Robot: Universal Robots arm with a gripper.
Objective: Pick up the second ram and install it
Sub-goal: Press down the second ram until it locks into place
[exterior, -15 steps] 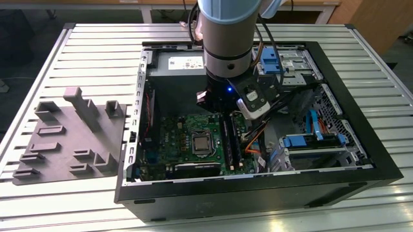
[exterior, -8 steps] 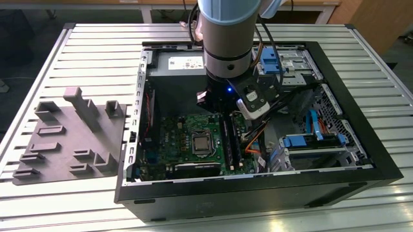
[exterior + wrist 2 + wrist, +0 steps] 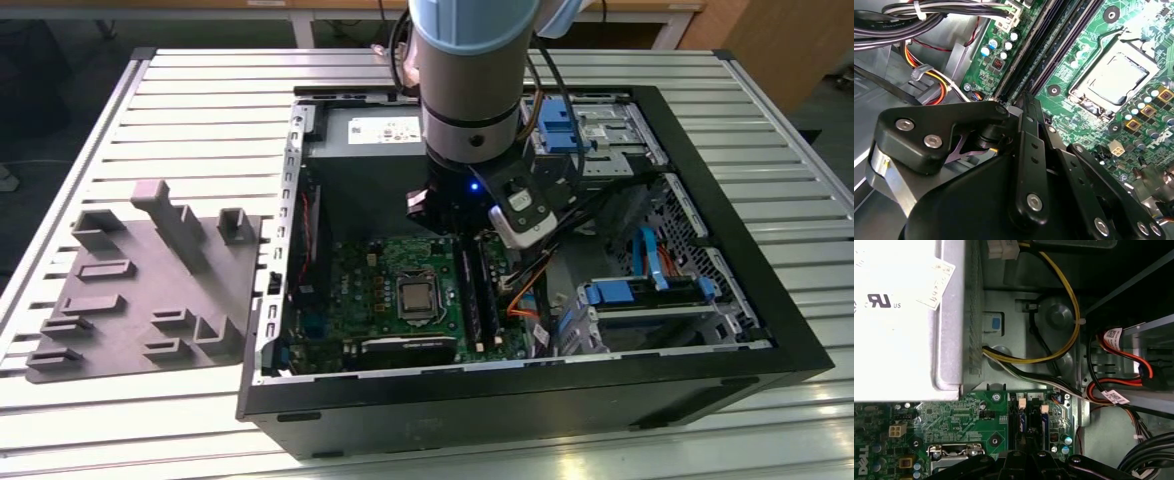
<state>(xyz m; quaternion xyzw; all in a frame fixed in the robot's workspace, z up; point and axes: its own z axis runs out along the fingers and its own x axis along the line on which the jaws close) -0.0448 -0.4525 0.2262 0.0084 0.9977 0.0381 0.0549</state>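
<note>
The tool's (image 3: pixel 1026 107) glossy black linkage, fingers pressed together, is seen lowered over long black memory slots (image 3: pixel 1054 47) on the green motherboard (image 3: pixel 1094 30).

A workshop or lab: an opened computer case (image 3: pixel 747 330) on a slatted metal bench (image 3: pixel 160 90).

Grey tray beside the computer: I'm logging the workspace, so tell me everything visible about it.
The grey tray looks like matte moulded plastic, a flat slab with upright posts and low slotted blocks. It lies flat on the slatted metal table, on the exterior view's left of the open computer case, its edge close against the case wall.
</note>
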